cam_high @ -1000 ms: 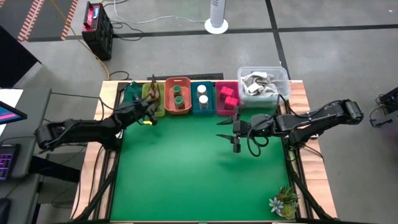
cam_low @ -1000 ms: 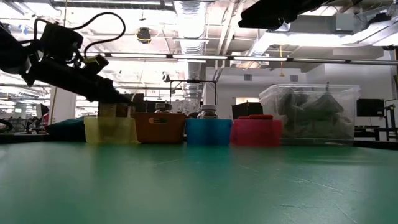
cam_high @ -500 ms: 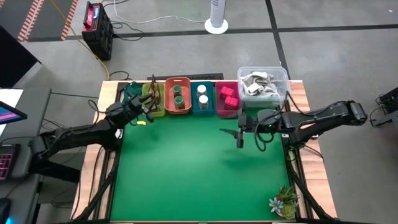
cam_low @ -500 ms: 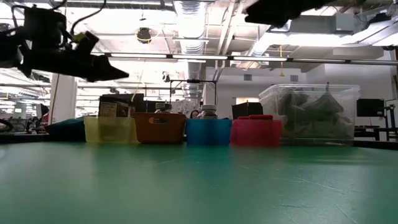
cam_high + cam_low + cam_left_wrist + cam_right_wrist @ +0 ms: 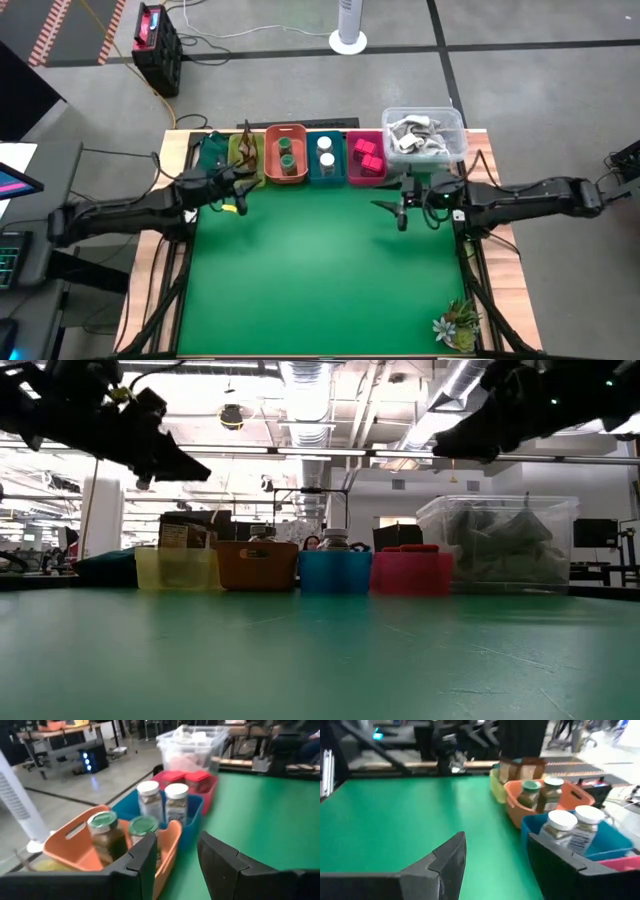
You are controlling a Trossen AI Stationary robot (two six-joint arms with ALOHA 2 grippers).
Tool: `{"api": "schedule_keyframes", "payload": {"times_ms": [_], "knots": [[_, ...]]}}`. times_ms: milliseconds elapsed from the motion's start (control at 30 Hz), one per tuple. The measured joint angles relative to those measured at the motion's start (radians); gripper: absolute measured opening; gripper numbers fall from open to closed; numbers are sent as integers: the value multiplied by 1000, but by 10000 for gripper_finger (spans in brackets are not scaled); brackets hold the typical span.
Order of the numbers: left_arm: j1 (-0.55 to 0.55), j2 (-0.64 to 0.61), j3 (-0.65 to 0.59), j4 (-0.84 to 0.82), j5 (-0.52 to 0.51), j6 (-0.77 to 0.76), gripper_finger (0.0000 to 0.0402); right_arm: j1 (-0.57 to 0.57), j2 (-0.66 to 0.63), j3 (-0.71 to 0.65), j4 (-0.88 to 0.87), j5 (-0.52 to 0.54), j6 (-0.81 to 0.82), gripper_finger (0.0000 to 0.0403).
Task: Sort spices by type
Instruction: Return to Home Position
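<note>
Four small bins stand in a row along the far edge. The yellow bin (image 5: pixel 245 160) holds brown sachets (image 5: pixel 521 770). Two green-lidded jars (image 5: pixel 117 831) sit in the orange bin (image 5: pixel 286 155). The blue bin (image 5: pixel 325 158) holds two white-capped jars (image 5: pixel 159 800). Red-lidded jars stand in the pink bin (image 5: pixel 210 782). My left gripper (image 5: pixel 238 190) hovers open and empty above the mat, just near of the yellow bin. My right gripper (image 5: pixel 395 210) hovers open and empty near of the pink bin, toward the right edge.
A clear lidded tub (image 5: pixel 424 138) with pale contents stands at the far right end of the row. A dark green bundle (image 5: pixel 212 150) lies left of the yellow bin. A small spiky plant (image 5: pixel 458 322) stands at the near right corner of the green mat (image 5: pixel 320 280).
My left gripper has risen from the yellow bin and drawn back from it toward the near left, tipping up toward level. My right gripper has pulled back toward the table's right edge and sunk a little. Neither has changed its opening.
</note>
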Motion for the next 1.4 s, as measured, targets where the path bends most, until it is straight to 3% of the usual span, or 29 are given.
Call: {"api": "schedule_keyframes", "payload": {"times_ms": [333,500,867,1133,1400], "knots": [[-330,-25,0,-25,-253,22,132,-57,-326,-122,-55,1,11,234],[-450,-25,0,-30,-299,41,132,-66,-445,-148,-134,0,11,234],[-532,-99,-184,168,-281,7,132,-107,-680,-285,-222,0,39,234],[-532,-170,-193,99,-249,81,132,-110,-818,-403,-146,1,135,234],[-533,-252,-194,9,-74,106,132,-91,-820,-405,-132,2,168,234]]}}
